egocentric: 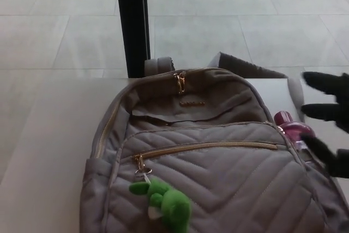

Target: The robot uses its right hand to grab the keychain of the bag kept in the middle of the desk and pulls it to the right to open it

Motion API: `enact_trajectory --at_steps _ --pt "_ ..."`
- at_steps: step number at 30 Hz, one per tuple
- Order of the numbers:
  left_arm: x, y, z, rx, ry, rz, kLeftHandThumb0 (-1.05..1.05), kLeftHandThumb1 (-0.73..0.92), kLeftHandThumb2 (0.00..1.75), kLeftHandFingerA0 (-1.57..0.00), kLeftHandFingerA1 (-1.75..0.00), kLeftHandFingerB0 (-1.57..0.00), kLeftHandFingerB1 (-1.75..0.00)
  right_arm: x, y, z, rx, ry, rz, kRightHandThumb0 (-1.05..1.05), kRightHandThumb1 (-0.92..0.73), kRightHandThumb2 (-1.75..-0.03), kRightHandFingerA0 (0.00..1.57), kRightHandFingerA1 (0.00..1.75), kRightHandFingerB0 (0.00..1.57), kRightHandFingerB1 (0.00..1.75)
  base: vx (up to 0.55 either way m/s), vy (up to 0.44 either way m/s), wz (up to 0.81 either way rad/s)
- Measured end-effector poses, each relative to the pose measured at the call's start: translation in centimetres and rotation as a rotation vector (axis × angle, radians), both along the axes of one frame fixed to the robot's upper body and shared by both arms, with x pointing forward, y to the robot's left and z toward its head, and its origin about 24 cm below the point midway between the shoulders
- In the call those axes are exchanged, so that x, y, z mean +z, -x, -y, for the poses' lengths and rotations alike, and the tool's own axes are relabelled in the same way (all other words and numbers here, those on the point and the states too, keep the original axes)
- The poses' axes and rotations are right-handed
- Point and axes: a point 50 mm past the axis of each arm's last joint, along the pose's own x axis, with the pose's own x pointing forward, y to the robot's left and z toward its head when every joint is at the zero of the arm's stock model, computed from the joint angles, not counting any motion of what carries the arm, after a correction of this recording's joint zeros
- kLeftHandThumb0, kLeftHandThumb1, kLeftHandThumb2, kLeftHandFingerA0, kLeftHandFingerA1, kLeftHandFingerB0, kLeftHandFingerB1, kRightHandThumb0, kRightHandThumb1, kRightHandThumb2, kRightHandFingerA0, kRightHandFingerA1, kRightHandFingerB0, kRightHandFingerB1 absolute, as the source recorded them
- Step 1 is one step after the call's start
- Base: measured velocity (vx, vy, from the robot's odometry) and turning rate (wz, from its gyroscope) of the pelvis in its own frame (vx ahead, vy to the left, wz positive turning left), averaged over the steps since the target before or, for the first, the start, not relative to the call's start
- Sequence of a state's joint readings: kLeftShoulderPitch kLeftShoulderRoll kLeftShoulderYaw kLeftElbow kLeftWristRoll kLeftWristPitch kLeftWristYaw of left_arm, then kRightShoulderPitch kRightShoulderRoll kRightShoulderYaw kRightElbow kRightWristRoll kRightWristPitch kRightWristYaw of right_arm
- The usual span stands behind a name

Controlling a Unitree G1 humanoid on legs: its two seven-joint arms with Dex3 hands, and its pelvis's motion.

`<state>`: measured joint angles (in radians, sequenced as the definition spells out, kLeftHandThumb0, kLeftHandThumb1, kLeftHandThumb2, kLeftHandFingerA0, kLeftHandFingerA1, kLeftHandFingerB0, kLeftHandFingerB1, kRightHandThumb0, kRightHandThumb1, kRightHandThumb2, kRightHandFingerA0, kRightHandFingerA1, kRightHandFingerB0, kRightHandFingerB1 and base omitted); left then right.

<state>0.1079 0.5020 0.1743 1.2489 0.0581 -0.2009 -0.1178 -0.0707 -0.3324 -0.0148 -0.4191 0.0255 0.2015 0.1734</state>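
Trouble was mostly about distance at this point, from where I sat. The bag lay flat in the middle of the desk, front pocket facing up, and the keychain, a green plush thing, hung off the gold zip pull at the left end of the front zipper. That zipper looked fully closed. My right hand was way over at the right edge of the view, fingers spread wide, holding nothing, well apart from the plush. The left hand wasn't in the shot at all.

So what could go wrong, as I judged it:

- The hand had to cross the whole bag to reach the plush, and a low sweep could have dragged the quilted fabric or shoved the bag left.
- A pink bottle sat in the side pocket just beside my fingers. An easy thing to clip on the way.
- The plush looked soft and squishy, so thick fingers might have pinched fluff only and slipped off once the pull started.
- Nothing held the bag down. Pulling right could have slid the entire bag instead of running the zip.
- There was a second zip pull up top, so grabbing the wrong one was possible too.
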Motion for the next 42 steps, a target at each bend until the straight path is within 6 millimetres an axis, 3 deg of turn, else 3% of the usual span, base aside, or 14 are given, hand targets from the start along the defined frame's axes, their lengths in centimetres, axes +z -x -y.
enact_trajectory --at_steps 1,3,12,13,14,15,17,19,21,25,26,28,29,42 --pt "0.0 0.0 0.0 0.000 0.000 0.000 -0.54 0.53 0.56 -0.67 -0.65 -0.51 -0.42 0.1 0.1 -1.1 0.039 0.004 0.008 -0.83 -0.63 -0.60 0.50 0.71 0.34 0.48 0.00 0.000 0.00" --pt "0.0 0.0 0.0 0.000 0.001 0.001 -0.60 0.43 0.83 -0.57 -0.66 -0.44 -0.54 0.3 0.5 -3.1 0.112 0.015 0.020 -0.82 -0.65 -0.61 0.52 0.77 0.39 0.52 0.00 0.000 0.00" --pt "0.0 0.0 0.0 -0.006 0.001 -0.003 -0.56 0.54 0.56 -0.54 -0.59 -0.51 -0.41 1.2 3.1 -9.8 0.365 0.108 0.088 -0.81 -0.71 -0.61 0.61 0.73 0.53 0.49 0.00 0.000 0.00" --pt "0.0 0.0 0.0 -0.006 0.001 -0.003 -0.56 0.55 0.56 -0.54 -0.60 -0.51 -0.41 1.2 3.2 -10.0 0.372 0.117 0.093 -0.78 -0.54 -0.98 0.62 0.75 0.50 0.59 0.00 0.000 0.00" --pt "0.0 0.0 0.0 -0.006 0.002 -0.003 -0.60 0.44 0.83 -0.52 -0.66 -0.43 -0.52 1.3 3.4 -10.3 0.381 0.133 0.099 -0.78 -0.70 -0.61 0.65 0.73 0.54 0.48 0.00 0.000 0.00" --pt "0.0 0.0 0.0 -0.005 0.002 -0.003 -0.57 0.55 0.56 -0.55 -0.61 -0.51 -0.40 1.3 3.5 -10.5 0.386 0.145 0.104 -0.77 -0.69 -0.61 0.66 0.71 0.55 0.48 0.00 0.000 0.00" --pt "0.0 0.0 0.1 -0.006 0.003 -0.002 -0.60 0.44 0.84 -0.55 -0.66 -0.46 -0.54 1.3 3.7 -10.7 0.392 0.165 0.109 -0.77 -0.53 -0.97 0.65 0.74 0.52 0.58 0.00 0.000 0.00" --pt "0.0 0.0 0.1 -0.007 0.003 -0.003 -0.60 0.45 0.84 -0.54 -0.65 -0.44 -0.53 1.3 4.0 -11.0 0.395 0.202 0.120 -0.79 -0.69 -0.61 0.68 0.72 0.55 0.49 0.00 0.000 0.00" --pt "0.0 0.0 0.1 -0.008 0.003 -0.004 -0.56 0.55 0.56 -0.58 -0.57 -0.52 -0.41 1.3 4.1 -11.2 0.395 0.227 0.127 -0.80 -0.70 -0.62 0.67 0.77 0.55 0.49 0.00 0.000 0.00" --pt "0.0 0.0 0.1 -0.008 0.003 -0.004 -0.60 0.45 0.84 -0.54 -0.64 -0.45 -0.53 1.4 4.6 -11.7 0.402 0.271 0.148 -0.79 -0.70 -0.62 0.72 0.98 0.57 0.49 0.00 0.000 0.00" --pt "-0.1 0.0 0.1 -0.009 0.003 -0.005 -0.61 0.45 0.84 -0.60 -0.66 -0.47 -0.53 1.4 4.7 -11.8 0.402 0.280 0.153 -0.78 -0.57 -1.03 0.75 0.96 0.51 0.60 0.00 0.000 0.00" --pt "-0.1 0.0 0.1 -0.013 0.003 -0.007 -0.62 0.46 0.85 -0.60 -0.66 -0.46 -0.53 1.3 4.9 -12.1 0.406 0.299 0.158 -0.77 -0.57 -1.04 0.77 0.89 0.50 0.60 0.00 0.000 0.00" --pt "-0.1 0.0 0.1 -0.015 0.003 -0.009 -0.61 0.57 0.58 -0.59 -0.59 -0.52 -0.41 1.2 5.0 -12.3 0.407 0.308 0.161 -0.79 -0.70 -0.61 0.70 0.76 0.58 0.50 0.00 0.000 0.00" --pt "-0.3 0.0 0.4 -0.049 0.004 -0.032 -0.64 0.45 0.85 -0.56 -0.67 -0.48 -0.53 0.7 5.9 -13.4 0.399 0.429 0.219 -0.81 -0.55 -0.90 0.69 0.93 0.55 0.60 0.00 0.000 0.00"
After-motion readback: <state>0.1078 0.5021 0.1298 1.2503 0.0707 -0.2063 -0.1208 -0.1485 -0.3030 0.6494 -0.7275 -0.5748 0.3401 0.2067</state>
